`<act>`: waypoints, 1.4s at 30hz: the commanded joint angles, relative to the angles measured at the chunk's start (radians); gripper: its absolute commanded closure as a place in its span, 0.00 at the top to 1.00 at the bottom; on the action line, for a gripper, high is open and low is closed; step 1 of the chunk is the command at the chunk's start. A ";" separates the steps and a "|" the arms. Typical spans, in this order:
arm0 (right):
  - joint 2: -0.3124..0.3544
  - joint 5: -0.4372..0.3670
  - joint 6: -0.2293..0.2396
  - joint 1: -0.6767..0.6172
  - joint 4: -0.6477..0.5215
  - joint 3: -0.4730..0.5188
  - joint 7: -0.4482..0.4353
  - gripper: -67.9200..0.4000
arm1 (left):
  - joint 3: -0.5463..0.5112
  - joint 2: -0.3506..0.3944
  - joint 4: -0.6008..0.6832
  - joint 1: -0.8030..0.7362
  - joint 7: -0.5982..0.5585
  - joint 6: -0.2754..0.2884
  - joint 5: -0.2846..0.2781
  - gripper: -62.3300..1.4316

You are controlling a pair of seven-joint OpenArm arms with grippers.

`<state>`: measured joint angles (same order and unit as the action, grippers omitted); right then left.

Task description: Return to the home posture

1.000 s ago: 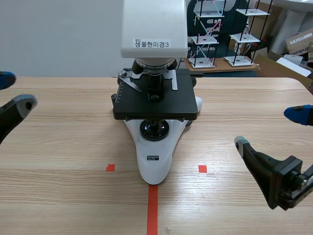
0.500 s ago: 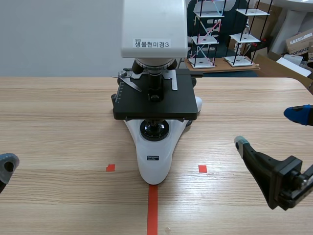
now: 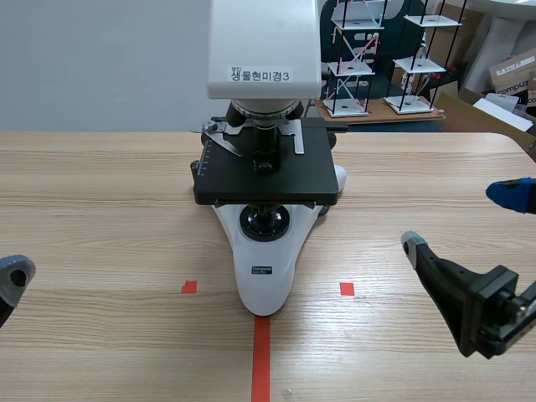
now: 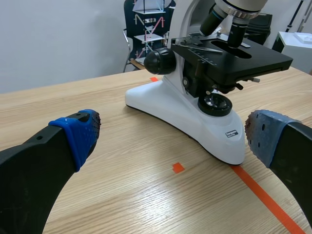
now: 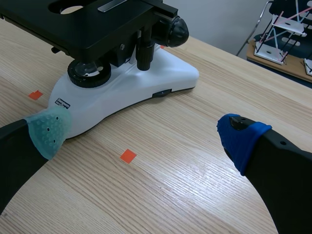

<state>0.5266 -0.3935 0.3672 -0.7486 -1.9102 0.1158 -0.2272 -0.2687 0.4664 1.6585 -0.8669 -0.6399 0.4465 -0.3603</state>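
Microscope (image 3: 265,167) standing on the wooden surface (image 3: 109,201), with one tool of mine low on each side of it.
My left tool (image 4: 171,136) hangs just above the surface on the microscope's left, well apart from its white base (image 3: 264,285), fingers spread wide. My right tool (image 5: 145,135) sits on the microscope's right, nearer the base but not touching it, fingers likewise spread wide, one pad grey-green and the other blue. Both tools point toward the base.

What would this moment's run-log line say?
left gripper: open, empty | right gripper: open, empty | microscope: upright on table, between the arms, untouched
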 commanded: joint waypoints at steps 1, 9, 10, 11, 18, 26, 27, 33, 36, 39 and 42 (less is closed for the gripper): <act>0.011 -0.011 0.000 -0.002 -0.013 0.008 -0.010 0.99 | 0.001 0.000 0.016 0.000 -0.014 0.001 -0.010 1.00; 0.011 -0.011 0.000 -0.002 -0.013 0.008 -0.010 0.99 | 0.001 0.000 0.016 0.000 -0.014 0.001 -0.010 1.00; 0.011 -0.011 0.000 -0.002 -0.013 0.008 -0.010 0.99 | 0.001 0.000 0.016 0.000 -0.015 0.001 -0.008 1.00; 0.011 -0.011 0.000 -0.002 -0.013 0.008 -0.010 0.99 | 0.001 0.000 0.017 0.002 -0.017 0.001 0.008 1.00; 0.011 -0.011 0.000 -0.002 -0.013 0.008 -0.011 0.99 | 0.001 0.000 0.023 0.029 -0.014 -0.050 0.127 1.00; 0.011 -0.011 0.000 -0.002 -0.013 0.008 -0.011 0.99 | 0.001 0.000 0.023 0.034 0.008 -0.071 0.171 1.00; 0.011 -0.011 0.000 -0.002 -0.013 0.008 -0.011 0.99 | 0.001 0.000 0.023 0.034 0.008 -0.071 0.171 1.00; 0.011 -0.011 0.000 -0.002 -0.013 0.008 -0.011 0.99 | 0.001 0.000 0.023 0.034 0.008 -0.071 0.171 1.00; 0.011 -0.011 0.000 -0.002 -0.013 0.008 -0.011 0.99 | 0.001 0.000 0.023 0.034 0.008 -0.071 0.171 1.00; 0.011 -0.011 0.000 -0.002 -0.013 0.008 -0.010 0.99 | 0.001 0.000 0.023 0.034 0.008 -0.071 0.171 1.00; 0.011 -0.011 0.000 -0.002 -0.013 0.008 -0.010 0.99 | 0.001 0.000 0.023 0.034 0.008 -0.071 0.171 1.00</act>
<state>0.5270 -0.3935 0.3672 -0.7486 -1.9102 0.1158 -0.2264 -0.2687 0.4683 1.6585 -0.8314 -0.6182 0.3748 -0.1757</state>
